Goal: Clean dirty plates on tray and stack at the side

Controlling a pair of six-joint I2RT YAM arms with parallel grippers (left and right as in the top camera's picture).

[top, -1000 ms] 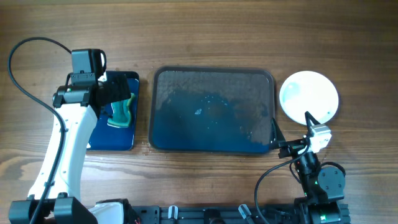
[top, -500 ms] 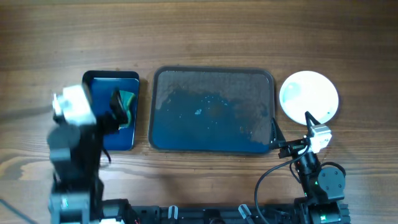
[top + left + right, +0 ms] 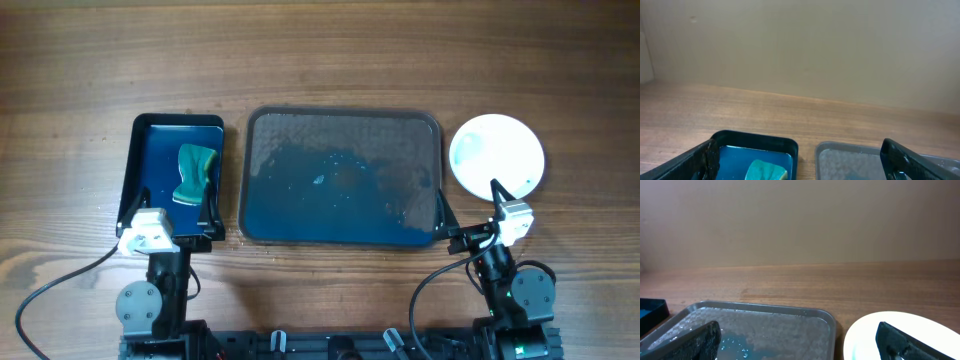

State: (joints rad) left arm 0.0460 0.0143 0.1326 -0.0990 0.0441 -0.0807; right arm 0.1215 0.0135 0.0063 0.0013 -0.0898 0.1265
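Wooden table, dark tray centre, white plate just beside it

You see tray at centre of table. Left of it, just beside, not touching: smaller tray. Sponge lies inside smaller tray, toward its right wall. Right of tray, apart, on bare table: plate. Left gripper sits over near edge of smaller tray. Right gripper sits between tray's near-right corner and plate.
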